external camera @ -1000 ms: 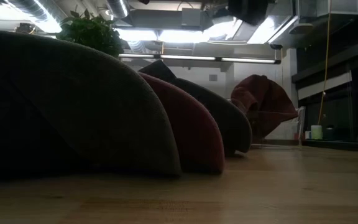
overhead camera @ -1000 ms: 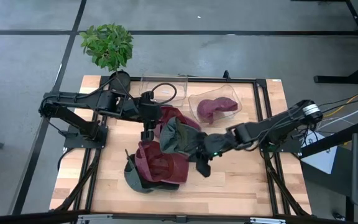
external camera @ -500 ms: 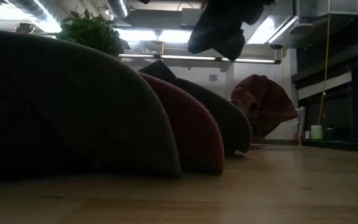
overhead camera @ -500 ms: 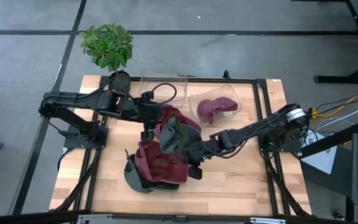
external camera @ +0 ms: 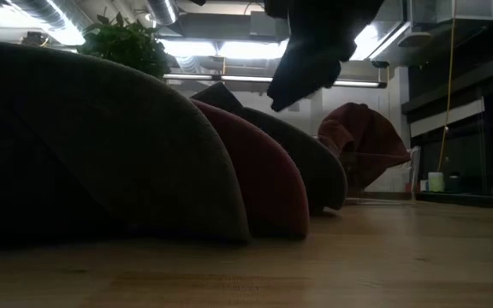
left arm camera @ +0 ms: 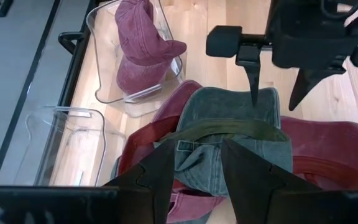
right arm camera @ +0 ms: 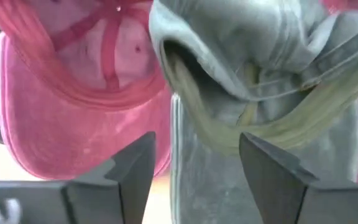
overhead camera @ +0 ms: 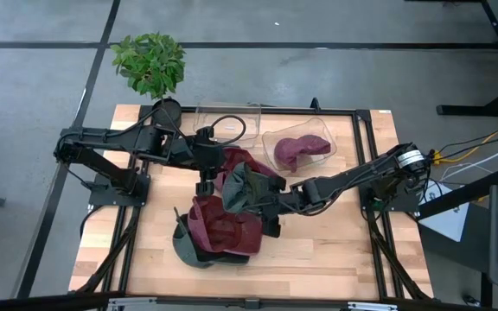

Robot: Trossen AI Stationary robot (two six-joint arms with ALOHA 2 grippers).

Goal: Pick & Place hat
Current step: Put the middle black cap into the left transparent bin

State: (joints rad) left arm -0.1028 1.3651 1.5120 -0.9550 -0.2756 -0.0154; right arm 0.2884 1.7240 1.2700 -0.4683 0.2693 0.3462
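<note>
A grey-green hat (overhead camera: 247, 185) lies on a pile of hats, a maroon one (overhead camera: 223, 230) lying on a dark grey one (overhead camera: 188, 252). My left gripper (overhead camera: 207, 185) is partly open and empty above the grey-green hat (left arm camera: 229, 121). My right gripper (overhead camera: 270, 221) is open at the hat's opposite side. Its fingers (right arm camera: 135, 163) stand on either side of the grey brim (right arm camera: 210, 180); whether they touch it, I cannot tell. The left wrist view shows the right gripper (left arm camera: 273, 96) at the hat's far edge. In the low view it (external camera: 302, 73) hangs above the pile. My left gripper holds nothing; the grey-green hat with the olive inner band (left arm camera: 197, 140) lies below and beyond its two fingers (left arm camera: 161, 171). The fingers slant down from the table's left. The hat rests on the maroon hats.
Two clear tubs stand at the table's far side: an empty one (overhead camera: 228, 121) and one (overhead camera: 275, 138) holding a maroon hat (overhead camera: 301, 149). A potted plant (overhead camera: 150, 65) stands at the far left corner. Bare wood (overhead camera: 335, 242) lies at the near right.
My right gripper has come down and toward the table's left, closing in on the grey-green hat, and its wrist has rolled. In the low view it has dropped into sight from above. The hat and the left gripper have stayed in place.
</note>
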